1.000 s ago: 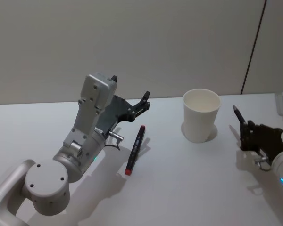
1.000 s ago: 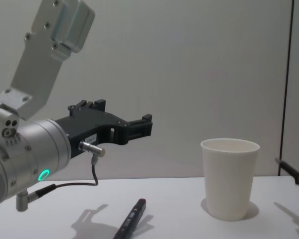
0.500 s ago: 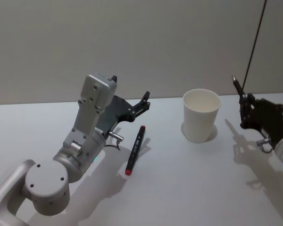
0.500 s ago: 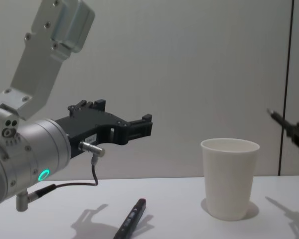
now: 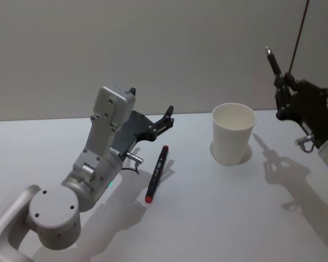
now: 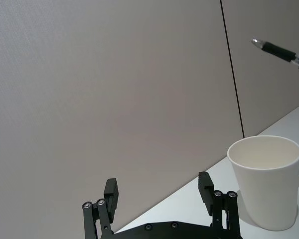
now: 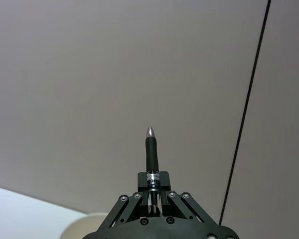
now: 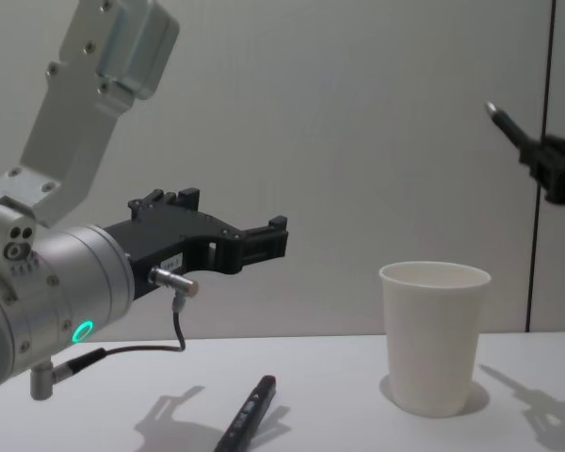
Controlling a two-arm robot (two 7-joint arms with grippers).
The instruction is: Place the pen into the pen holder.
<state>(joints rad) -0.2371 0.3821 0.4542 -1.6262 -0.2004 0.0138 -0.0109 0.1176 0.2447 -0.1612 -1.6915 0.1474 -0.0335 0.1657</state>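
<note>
In right end effector (image 5: 282, 83), pen (image 5: 273, 60) slanted, tip up

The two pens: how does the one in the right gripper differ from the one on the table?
The held pen points up at a slant, clamped in the right gripper above and beside the pen holder; the table pen lies flat on the table near the open left gripper. The held pen has a silver tip; the table pen has a red end. Both have slim dark bodies.

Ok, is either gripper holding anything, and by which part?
The right gripper holds a black pen near its back end, silver tip clear of the jaws. The left gripper is open and empty.
</note>
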